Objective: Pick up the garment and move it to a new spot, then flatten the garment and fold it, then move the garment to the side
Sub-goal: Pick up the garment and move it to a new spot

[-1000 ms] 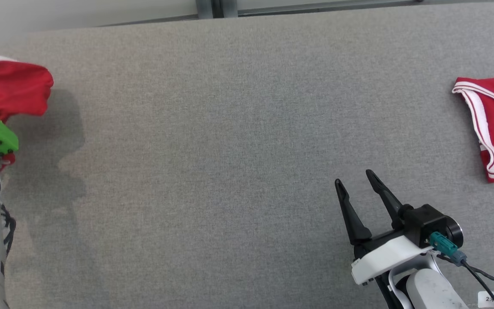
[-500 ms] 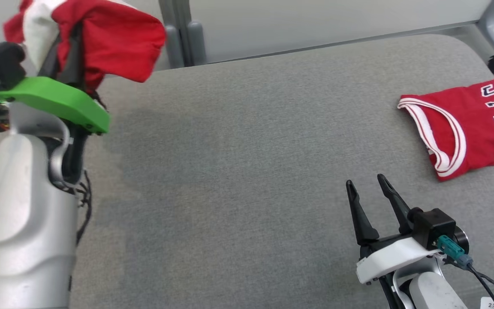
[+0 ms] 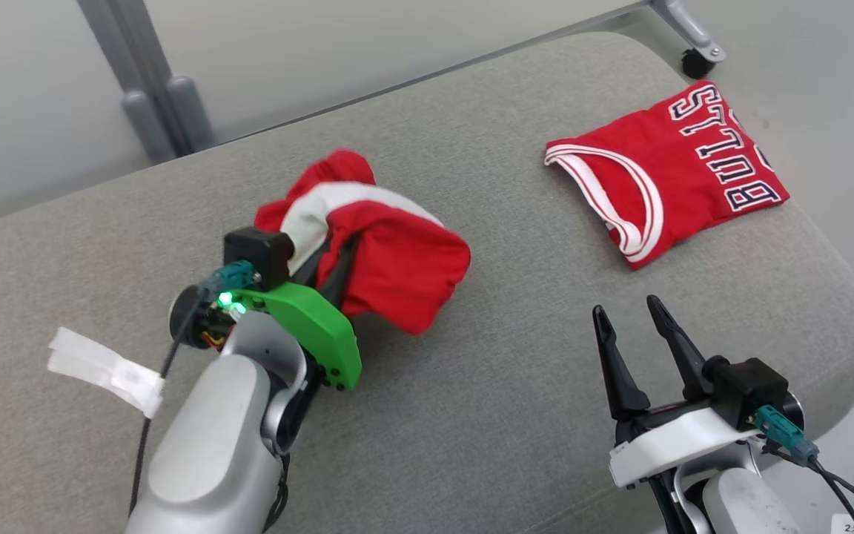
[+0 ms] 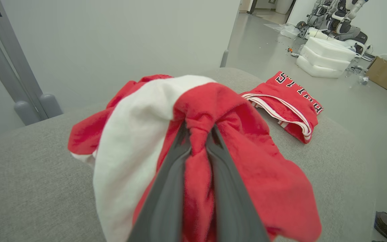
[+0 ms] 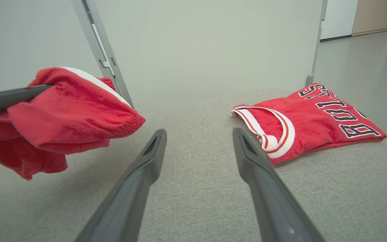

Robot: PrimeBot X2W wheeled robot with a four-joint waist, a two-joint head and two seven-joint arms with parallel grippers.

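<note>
The garment (image 3: 397, 259) is a bunched red and white piece, held up over the middle of the grey table (image 3: 508, 415). My left gripper (image 4: 198, 134) is shut on a fold of its red cloth, and the cloth drapes over both dark fingers. In the right wrist view the garment (image 5: 72, 111) hangs at the left, clear of the table top. My right gripper (image 3: 627, 311) stands open at the lower right, nothing between its fingers, well apart from the garment.
A folded red jersey (image 3: 672, 170) with white trim and lettering lies near the table's far right corner. The table's rounded right edge is close beside it. Grey frame posts (image 3: 153, 96) stand behind the table. A white tag (image 3: 104, 368) hangs from the left arm's cable.
The head view has swung, so the whole picture shifted. My left gripper has carried the garment from the far left to over the table's middle, nearer the folded jersey. The right gripper stays open.
</note>
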